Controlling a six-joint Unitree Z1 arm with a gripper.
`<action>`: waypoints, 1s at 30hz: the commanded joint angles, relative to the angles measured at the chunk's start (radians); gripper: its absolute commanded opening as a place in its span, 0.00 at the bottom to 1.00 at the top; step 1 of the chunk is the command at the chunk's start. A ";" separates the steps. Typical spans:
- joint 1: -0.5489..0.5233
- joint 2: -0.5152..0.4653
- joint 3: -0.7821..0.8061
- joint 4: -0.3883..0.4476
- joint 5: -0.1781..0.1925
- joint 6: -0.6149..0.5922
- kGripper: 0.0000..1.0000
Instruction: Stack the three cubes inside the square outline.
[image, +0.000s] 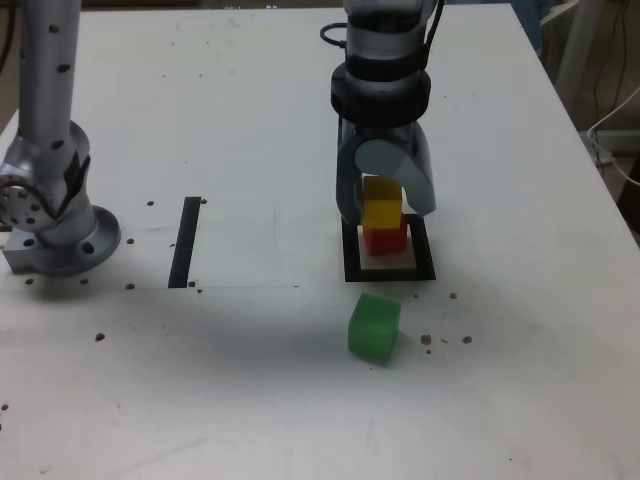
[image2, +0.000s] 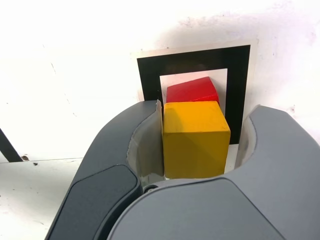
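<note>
A matte yellow cube is seen over the red cube, inside the square outline; the green cube lies outside, at six o'clock in the exterior view. The jaws are parted around the yellow cube, a gap visible beside it. The arm is extended from twelve o'clock there.

Grey tubular arm with black bands, thin dark cable, rounded grey tool, paler inner pads.
</note>
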 joint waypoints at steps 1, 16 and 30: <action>-0.002 -0.005 -0.007 0.000 0.002 0.006 1.00; -0.002 -0.008 -0.017 -0.012 0.009 0.028 1.00; -0.003 -0.079 -0.014 0.136 0.030 0.016 1.00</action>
